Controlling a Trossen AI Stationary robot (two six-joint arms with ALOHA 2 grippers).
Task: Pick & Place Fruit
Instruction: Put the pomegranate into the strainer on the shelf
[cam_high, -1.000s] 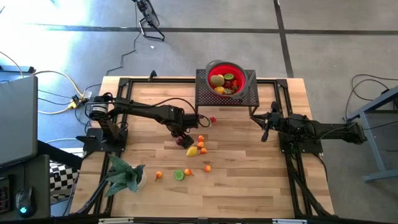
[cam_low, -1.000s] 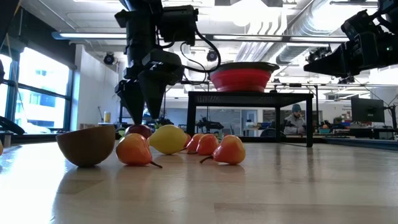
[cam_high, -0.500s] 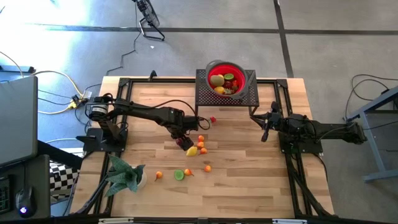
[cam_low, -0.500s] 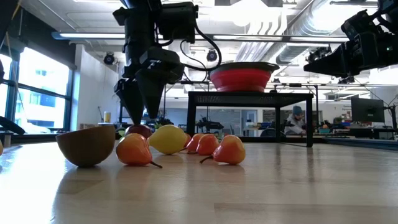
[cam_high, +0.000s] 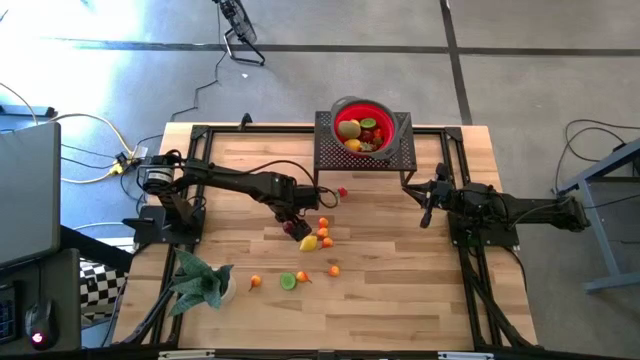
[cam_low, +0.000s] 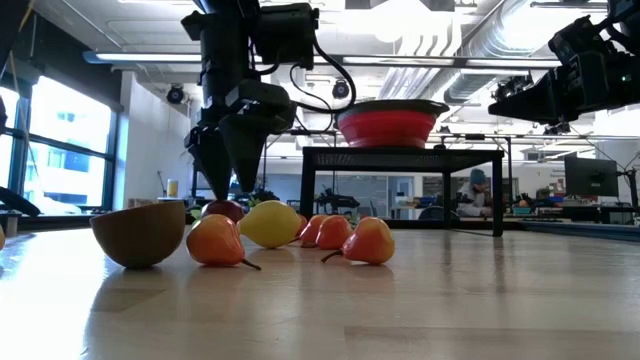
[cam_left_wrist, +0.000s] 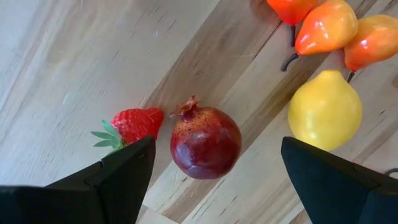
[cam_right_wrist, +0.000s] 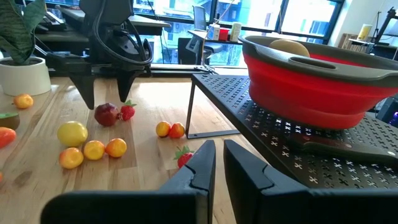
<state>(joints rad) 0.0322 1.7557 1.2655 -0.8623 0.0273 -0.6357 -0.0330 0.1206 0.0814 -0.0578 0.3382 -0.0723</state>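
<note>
My left gripper (cam_high: 291, 217) hangs open, fingers pointing down, just over a dark-red fruit (cam_left_wrist: 205, 142) that lies on the table. In the left wrist view one finger stands on either side of the fruit, clear of it. A strawberry (cam_left_wrist: 130, 126) lies beside the fruit, and a yellow lemon (cam_left_wrist: 324, 111) and small orange fruits (cam_left_wrist: 326, 28) lie a little farther off. In the low view the fingertips (cam_low: 225, 188) end just above the dark-red fruit (cam_low: 224, 210). My right gripper (cam_high: 427, 206) waits shut at the table's right side, touching nothing.
A red bowl (cam_high: 362, 130) holding fruit sits on a black mesh stand (cam_high: 330, 155) at the far edge. More fruit is scattered nearer: a lime (cam_high: 288, 281), oranges (cam_high: 333, 270), a strawberry (cam_high: 342, 191). A leafy plant (cam_high: 200, 280) stands at the near left.
</note>
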